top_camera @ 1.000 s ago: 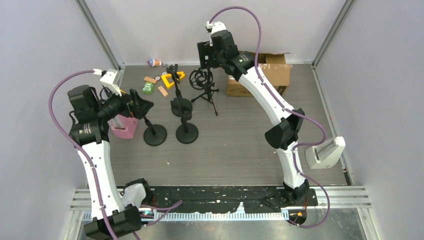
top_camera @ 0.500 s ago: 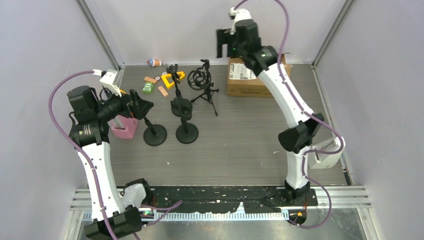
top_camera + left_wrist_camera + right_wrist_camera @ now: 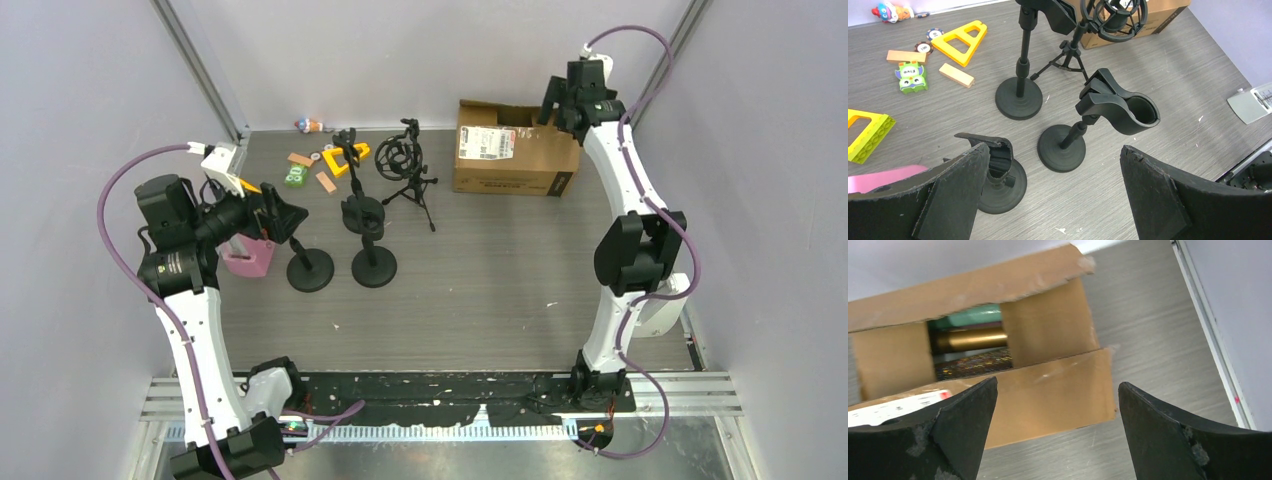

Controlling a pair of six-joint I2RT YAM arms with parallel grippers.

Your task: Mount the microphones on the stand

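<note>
Hovering over the black clip stands (image 3: 1118, 107) on the desk (image 3: 1173, 75), the left jaws gape wide, holding nothing. The right jaws, equally wide and empty, hang above the cardboard box (image 3: 1048, 390) where the microphones (image 3: 970, 338) lie.
</note>
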